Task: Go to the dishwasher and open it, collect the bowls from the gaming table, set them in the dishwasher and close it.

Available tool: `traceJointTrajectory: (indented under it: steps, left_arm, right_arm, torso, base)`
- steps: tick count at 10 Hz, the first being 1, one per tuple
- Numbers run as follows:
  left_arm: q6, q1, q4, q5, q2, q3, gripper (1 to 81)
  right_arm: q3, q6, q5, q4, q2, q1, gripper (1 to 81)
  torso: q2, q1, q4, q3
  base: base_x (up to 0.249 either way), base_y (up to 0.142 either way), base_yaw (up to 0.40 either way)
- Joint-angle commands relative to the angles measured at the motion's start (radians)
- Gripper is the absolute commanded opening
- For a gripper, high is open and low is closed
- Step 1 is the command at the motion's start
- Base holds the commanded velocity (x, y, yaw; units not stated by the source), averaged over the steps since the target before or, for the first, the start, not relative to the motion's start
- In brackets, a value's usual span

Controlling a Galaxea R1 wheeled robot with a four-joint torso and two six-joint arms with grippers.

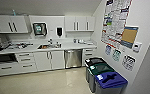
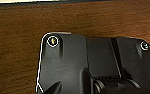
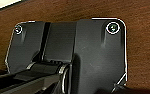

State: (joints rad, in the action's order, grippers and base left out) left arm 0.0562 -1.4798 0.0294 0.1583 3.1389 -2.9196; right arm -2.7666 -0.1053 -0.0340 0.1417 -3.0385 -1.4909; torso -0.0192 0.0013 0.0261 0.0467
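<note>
The dishwasher [image 1: 73, 58] sits shut under the pale kitchen surface [image 1: 66, 47], its brushed silver-grey front set flush between white cabinet doors, just beside the sink so dishes can go straight in. Lidded bins [image 1: 104, 76] line the poster wall nearby. Behind both wrists is brown wood grain; whether either pincer is wide or narrow I cannot tell.

On each wrist you see a wide matte-black plate [image 2: 66, 67] with rounded corners and a thin pale outline. Round silver-ringed fittings [image 3: 113, 27] sit at its upper corners. A dark recessed channel runs down the plate, and a jointed black bar [image 3: 41, 75] with a metal-rimmed pivot sits beside it.
</note>
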Motion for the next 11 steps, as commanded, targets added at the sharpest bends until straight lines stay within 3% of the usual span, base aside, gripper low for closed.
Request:
traceJointTrajectory:
  steps: [1,8,11]
  left_arm:
    - [0.004,0.049,-0.005,-0.040,0.001,-0.003,81.1]
    - [0.004,0.048,-0.006,-0.040,0.001,-0.003,81.1]
    - [0.004,0.048,-0.006,-0.040,0.001,-0.003,81.1]
  right_arm:
    - [-0.001,-0.002,0.046,-0.005,0.004,0.051,81.1]
    - [0.003,-0.002,0.046,-0.005,0.002,0.051,81.1]
    - [0.003,-0.002,0.046,-0.004,0.004,0.051,81.1]
  torso:
    - [0.000,0.000,0.000,0.000]
    - [0.000,0.000,0.000,0.000]
    - [0.000,0.000,0.000,0.000]
  base:
    - [0.155,0.065,0.000]
    - [0.150,0.000,0.000]
    - [0.148,0.075,0.000]
